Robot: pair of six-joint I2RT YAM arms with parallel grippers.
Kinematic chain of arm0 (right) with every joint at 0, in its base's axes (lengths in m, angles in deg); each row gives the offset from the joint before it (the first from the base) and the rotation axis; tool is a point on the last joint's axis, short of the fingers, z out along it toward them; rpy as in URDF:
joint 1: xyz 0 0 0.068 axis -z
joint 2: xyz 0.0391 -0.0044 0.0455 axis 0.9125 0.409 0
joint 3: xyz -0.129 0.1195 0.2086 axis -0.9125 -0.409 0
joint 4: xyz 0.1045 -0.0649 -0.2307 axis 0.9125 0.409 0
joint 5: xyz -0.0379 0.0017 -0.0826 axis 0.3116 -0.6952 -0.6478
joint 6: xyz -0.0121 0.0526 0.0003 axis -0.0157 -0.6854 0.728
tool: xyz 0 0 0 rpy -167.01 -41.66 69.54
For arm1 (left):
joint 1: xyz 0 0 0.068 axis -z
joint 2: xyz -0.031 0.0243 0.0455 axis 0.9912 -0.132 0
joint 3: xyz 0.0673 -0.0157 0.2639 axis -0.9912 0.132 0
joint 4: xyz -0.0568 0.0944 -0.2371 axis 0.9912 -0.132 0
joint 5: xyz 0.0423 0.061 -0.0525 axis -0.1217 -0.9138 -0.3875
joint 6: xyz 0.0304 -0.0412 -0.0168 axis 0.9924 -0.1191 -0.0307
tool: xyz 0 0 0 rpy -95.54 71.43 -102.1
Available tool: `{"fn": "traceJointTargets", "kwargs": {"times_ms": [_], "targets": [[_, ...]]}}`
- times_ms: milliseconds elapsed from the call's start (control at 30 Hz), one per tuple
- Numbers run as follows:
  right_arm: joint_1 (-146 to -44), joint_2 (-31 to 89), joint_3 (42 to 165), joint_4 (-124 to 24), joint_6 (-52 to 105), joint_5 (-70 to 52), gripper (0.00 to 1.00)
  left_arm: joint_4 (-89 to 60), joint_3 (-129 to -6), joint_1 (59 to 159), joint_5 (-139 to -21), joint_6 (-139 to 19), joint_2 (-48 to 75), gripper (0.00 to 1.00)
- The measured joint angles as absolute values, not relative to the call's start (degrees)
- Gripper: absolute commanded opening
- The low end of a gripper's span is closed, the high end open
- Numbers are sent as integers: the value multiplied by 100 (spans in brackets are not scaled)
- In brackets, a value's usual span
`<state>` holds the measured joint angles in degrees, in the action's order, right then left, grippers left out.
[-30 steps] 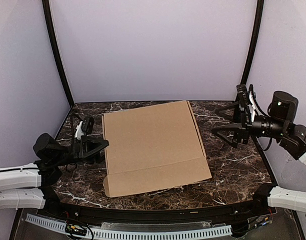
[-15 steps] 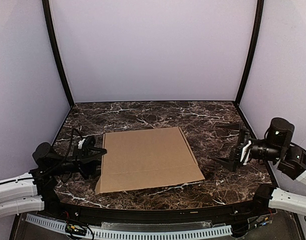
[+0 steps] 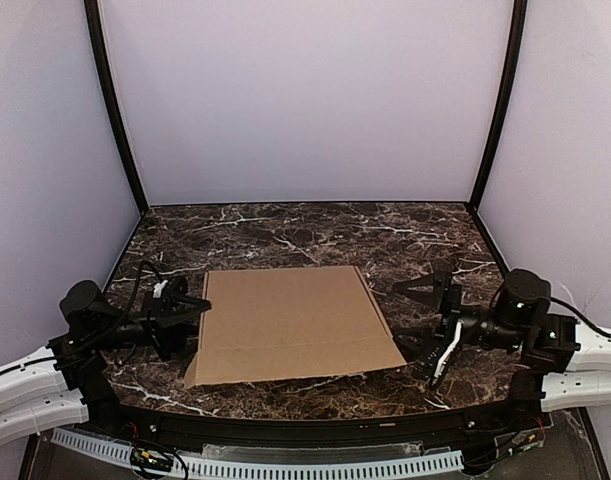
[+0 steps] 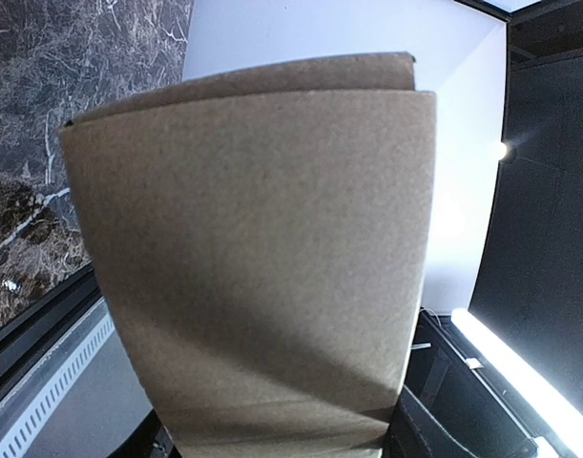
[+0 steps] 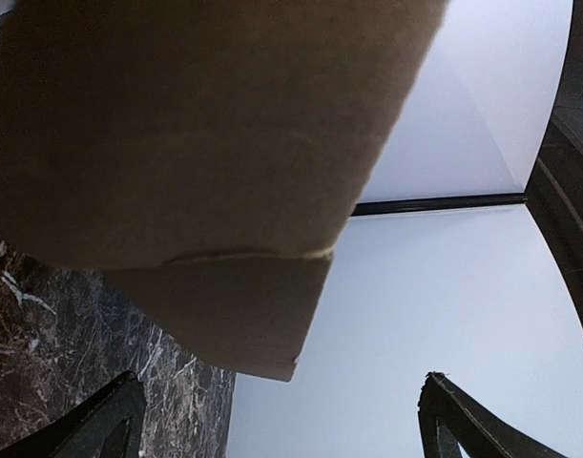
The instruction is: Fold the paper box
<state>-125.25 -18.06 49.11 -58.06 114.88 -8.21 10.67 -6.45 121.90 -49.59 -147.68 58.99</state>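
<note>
The paper box is a folded flat brown cardboard piece held up above the dark marble table. My left gripper is at the box's left edge and shut on it. In the left wrist view the cardboard fills the middle of the frame and hides the fingers. My right gripper is open and empty, just off the box's right edge. In the right wrist view the box's corner hangs above the gap between the two spread fingertips.
Pale walls and two black corner posts close in the table on three sides. A white ribbed rail runs along the front edge. Bare marble lies behind the box.
The box has come down and toward the front with my left gripper. My right arm has swung down and in from the far right to the box's right edge.
</note>
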Motion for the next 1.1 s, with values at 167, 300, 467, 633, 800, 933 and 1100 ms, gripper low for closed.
{"fn": "traceJointTargets", "kwargs": {"times_ms": [167,300,467,633,800,933,1100], "targets": [[-13009,-1365,4911,-6437,11630,-1105,98,1014,-647,12190,-4893,-14766,5862,1],[-13258,-1315,4869,-6627,11680,-1328,99,1034,-658,12185,-4808,-14753,5806,1],[-13575,-1494,4729,-6623,11571,-1656,99,1049,-658,12188,-4699,-14731,5775,1],[-13793,-1621,4699,-6444,11355,-1910,99,1054,-701,12190,-4644,-14696,5731,1],[-13957,-1653,4692,-6140,11186,-2128,99,1097,-798,12190,-4572,-14674,5712,1],[-14053,-1859,4609,-5991,11086,-2259,99,1086,-841,12190,-4541,-14650,5757,1],[-14248,-1715,4609,-6136,11055,-2373,99,1071,-846,12190,-4522,-14617,5788,1]]}}
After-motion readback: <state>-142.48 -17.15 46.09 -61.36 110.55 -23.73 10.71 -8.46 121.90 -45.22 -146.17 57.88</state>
